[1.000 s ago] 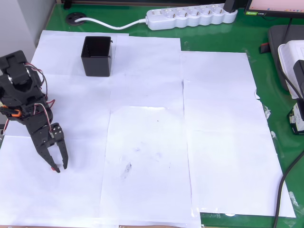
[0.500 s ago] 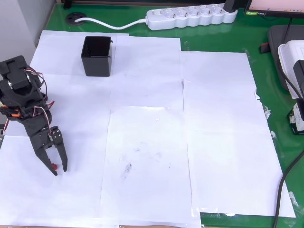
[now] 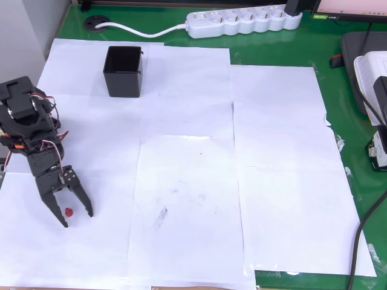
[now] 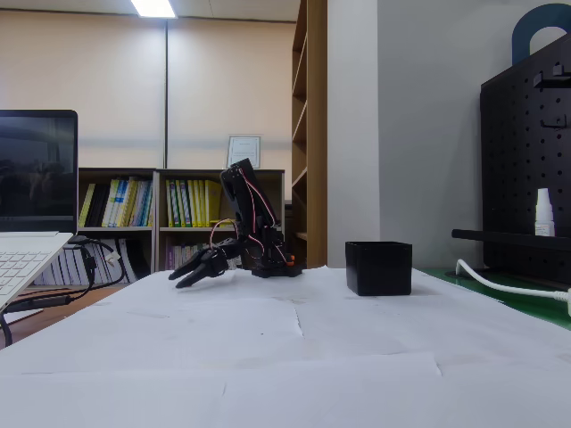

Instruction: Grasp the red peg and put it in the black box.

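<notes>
The tiny red peg (image 3: pixel 69 212) lies on the white paper at the lower left of the overhead view. My black gripper (image 3: pixel 77 219) stands open around it, one finger on each side, the peg between the tips with a gap to both. In the fixed view the gripper (image 4: pixel 183 279) hangs low over the paper, left of the arm's base; the peg cannot be made out there. The black box (image 3: pixel 124 71) stands upright at the upper left of the overhead view, well away from the gripper, and right of the arm in the fixed view (image 4: pixel 378 267).
White paper sheets (image 3: pixel 193 169) cover the green table. A white power strip (image 3: pixel 245 21) and its cable lie along the far edge. A laptop (image 4: pixel 31 223) sits at the left of the fixed view. Dark devices (image 3: pixel 369 78) stand at the right edge.
The gripper's fingers, nearly together around the peg a second ago, have spread apart. The peg now lies visible between the open tips. The arm's upper part shifted slightly.
</notes>
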Robot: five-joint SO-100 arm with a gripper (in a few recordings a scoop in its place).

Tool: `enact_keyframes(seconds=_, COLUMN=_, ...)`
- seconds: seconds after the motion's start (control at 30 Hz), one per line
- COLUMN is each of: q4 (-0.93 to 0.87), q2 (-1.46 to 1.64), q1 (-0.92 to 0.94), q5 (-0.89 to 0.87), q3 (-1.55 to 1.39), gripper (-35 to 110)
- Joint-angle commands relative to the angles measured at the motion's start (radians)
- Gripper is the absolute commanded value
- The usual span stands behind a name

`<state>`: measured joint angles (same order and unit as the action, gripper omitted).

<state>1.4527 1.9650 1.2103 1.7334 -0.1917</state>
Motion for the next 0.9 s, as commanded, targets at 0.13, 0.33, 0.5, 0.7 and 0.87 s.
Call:
enact_keyframes(seconds=0.13, q4=-0.051, q2=0.032, q1=0.023, q5=-0.054, q3=-0.029, gripper=22)
enact_keyframes(seconds=0.33, q4=-0.072, q2=0.035, q1=0.035, q5=-0.077, q3=-0.029, gripper=22)
enact_keyframes(seconds=0.5, q4=-0.067, q2=0.051, q1=0.054, q5=-0.067, q3=-0.034, gripper=22)
enact_keyframes(seconds=0.7, q4=0.018, q2=0.130, q1=0.061, q5=-0.058, q3=-0.054, gripper=22)
enact_keyframes(seconds=0.87, q4=0.051, q2=0.155, q1=0.063, q5=-0.066, q3=-0.060, gripper=22)
